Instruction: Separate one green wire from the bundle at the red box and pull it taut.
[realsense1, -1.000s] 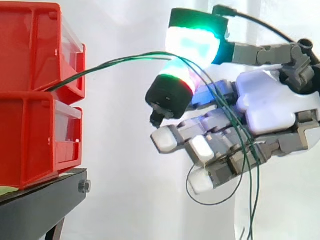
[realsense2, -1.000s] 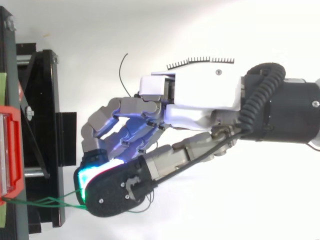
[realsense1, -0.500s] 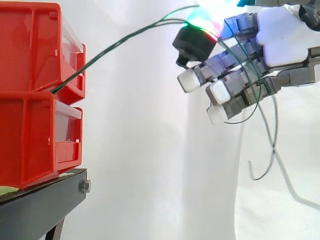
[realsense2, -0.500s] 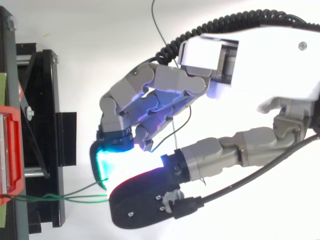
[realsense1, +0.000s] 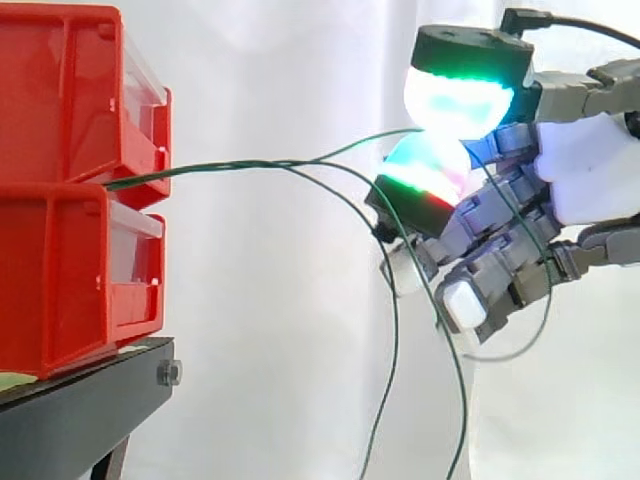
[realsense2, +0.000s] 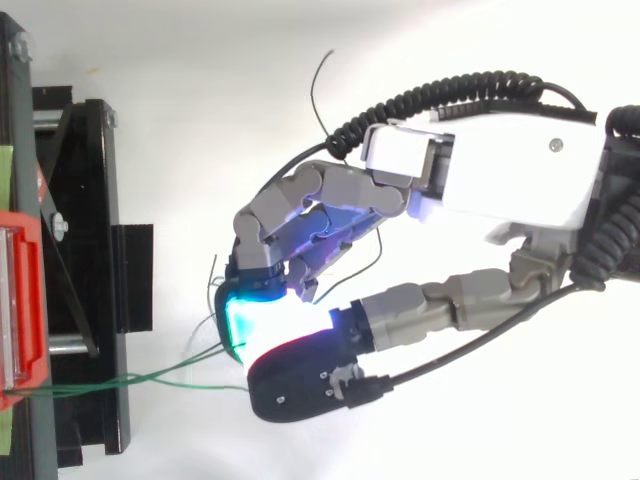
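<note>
Hand (realsense1: 590, 170) is coming in from the right, sitting well clear of the bins, fingers curled. It's pinching 1 green wire (realsense1: 360, 146) between 2 glowing pads: the thumb pad (realsense1: 460, 100), shining cyan-green on top, and a finger pad (realsense1: 425, 170), showing green with a red edge, just under it. The other fingers are folding in below the pinch.

2 red bins are sitting stacked on the black stand (realsense1: 80, 410) at the left: upper red bin (realsense1: 60, 90) on lower red bin (realsense1: 60, 280). The bundle (realsense1: 220, 166) is coming out at the lower front edge of the upper red bin and running roughly level toward the hand.

About midway the bundle is splitting. The pinched green wire is climbing gently up into the pads, running nearly straight with a slight bow. The loose wires (realsense1: 393, 300) are peeling off and hanging down in front of the white curtain (realsense1: 280, 350), dropping past the bottom edge of the side view. Another thin strand is looping across the curled fingers.

From the top, the hand (realsense2: 500, 180) is reaching leftward, the pads glowing cyan at the tip, and the wires (realsense2: 130, 381) are crossing from the red bin over the stand to the pads.
</note>
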